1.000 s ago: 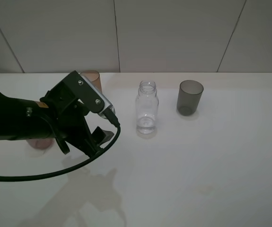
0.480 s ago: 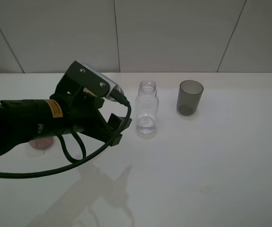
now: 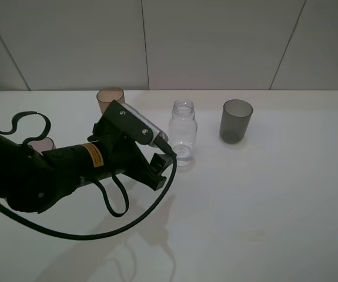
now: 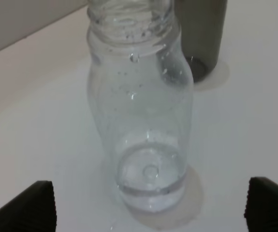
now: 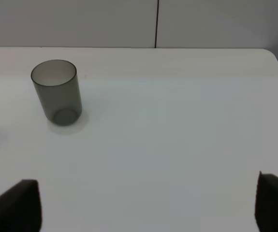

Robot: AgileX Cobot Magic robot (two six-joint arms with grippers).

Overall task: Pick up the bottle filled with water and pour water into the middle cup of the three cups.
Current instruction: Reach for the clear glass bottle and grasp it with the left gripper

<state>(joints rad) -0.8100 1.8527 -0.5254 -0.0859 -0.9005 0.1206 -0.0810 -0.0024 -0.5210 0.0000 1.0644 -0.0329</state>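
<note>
The left gripper [image 3: 161, 164] has swung in from the side and now sits just beside the bottle [image 3: 183, 134], fingers spread wide and not gripping anything. The bottle stands upright on the table [image 3: 274, 205] between the amber cup [image 3: 110, 98] and the grey cup [image 3: 236, 120], so the grab looks close

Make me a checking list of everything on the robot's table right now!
Surface: white table, glossy.
Job's things: bottle upright, uncapped, a little water at the bottom; amber cup, pink cup and grey cup upright, the pink one partly hidden by the arm.
Clutter: nothing seen.
Hands: left hand open, facing the bottle, not gripping it; right hand open, holding nothing.
Cables: black cable loops below the left arm.
Surroundings: white tiled wall.
</note>
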